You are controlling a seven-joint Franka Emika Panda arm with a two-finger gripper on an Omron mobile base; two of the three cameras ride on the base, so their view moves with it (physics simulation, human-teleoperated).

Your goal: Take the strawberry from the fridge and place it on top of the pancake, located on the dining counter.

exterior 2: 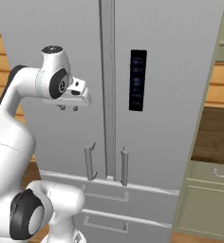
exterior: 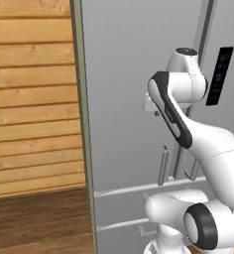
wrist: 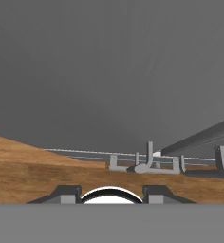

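Your fingers [exterior 2: 68, 107] hang partly open, holding nothing, near the closed fridge [exterior 2: 171, 95]. Miss a smooth bar handle [exterior 2: 88, 162] and they slip off the flat grey door. The strawberry, presumably inside, stays hidden. Beyond lie a glossy black panel [exterior 2: 137, 79] and plank wall [exterior: 34, 99].

I see the fridge [exterior 2: 180, 95] with both doors shut, so its inside is hidden from me. Its top is cut off. My arm covers part of the right door handle.
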